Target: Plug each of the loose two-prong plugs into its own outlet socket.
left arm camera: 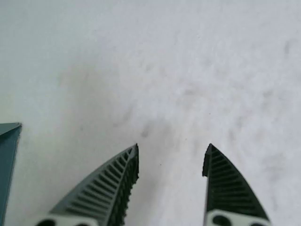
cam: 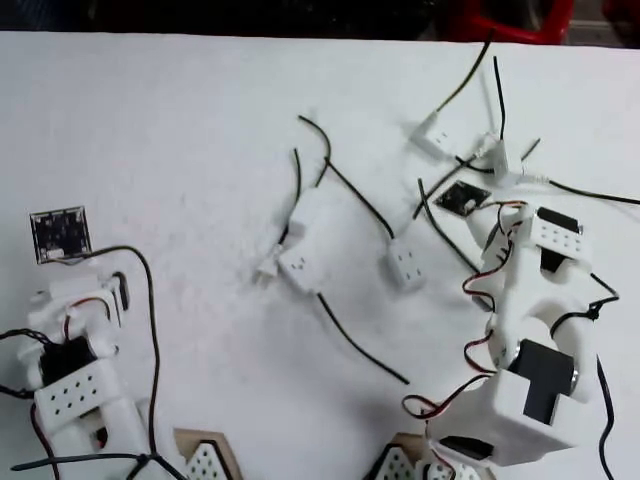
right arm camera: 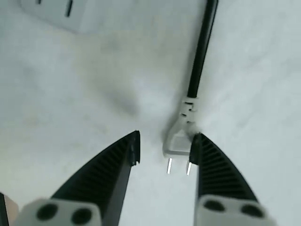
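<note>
White, faintly textured tabletop [cam: 180, 130] spreads across the scene, with a dark strip of room and a red object [cam: 510, 18] beyond its far edge. White rectangular outlet socket blocks [cam: 310, 245] on thin black cords lie scattered over the middle and far side. The left gripper [left arm camera: 171, 148] hangs over bare table, its ribbed dark fingers spread, holding nothing. The right gripper [right arm camera: 167, 136] is also spread. A small white two-prong plug [right arm camera: 178, 141] on a black cord [right arm camera: 202, 47] lies between its fingers, close against one, metal prongs bare.
</note>
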`<action>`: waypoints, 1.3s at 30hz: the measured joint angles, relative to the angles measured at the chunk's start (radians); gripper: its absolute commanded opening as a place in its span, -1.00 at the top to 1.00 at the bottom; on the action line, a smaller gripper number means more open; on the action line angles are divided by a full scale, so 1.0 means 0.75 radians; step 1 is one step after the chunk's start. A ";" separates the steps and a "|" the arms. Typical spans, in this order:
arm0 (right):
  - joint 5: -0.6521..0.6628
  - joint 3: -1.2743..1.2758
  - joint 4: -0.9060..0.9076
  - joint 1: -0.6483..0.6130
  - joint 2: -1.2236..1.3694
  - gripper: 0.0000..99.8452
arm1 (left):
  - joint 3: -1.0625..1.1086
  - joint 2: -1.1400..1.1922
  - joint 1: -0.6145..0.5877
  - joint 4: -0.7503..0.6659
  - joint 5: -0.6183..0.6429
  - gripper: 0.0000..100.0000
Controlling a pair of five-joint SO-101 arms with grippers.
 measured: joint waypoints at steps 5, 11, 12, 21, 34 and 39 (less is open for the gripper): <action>0.055 -0.016 -0.057 0.018 0.106 0.68 | 0.000 0.000 0.000 0.000 0.000 0.55; 0.061 -0.012 -0.068 0.055 0.123 0.76 | 0.000 0.000 0.000 0.000 0.000 0.55; 0.061 -0.016 -0.068 0.055 0.131 0.78 | 0.000 0.000 0.000 0.000 0.000 0.55; 0.061 -0.002 -0.092 0.072 0.094 0.71 | 0.000 0.000 0.000 0.000 -0.002 0.55; 0.059 0.162 0.045 0.074 -0.174 0.72 | 0.002 0.000 0.000 -0.020 -0.002 0.55; 0.059 0.309 -0.176 0.078 -0.227 0.72 | 0.002 0.000 0.000 -0.023 -0.002 0.55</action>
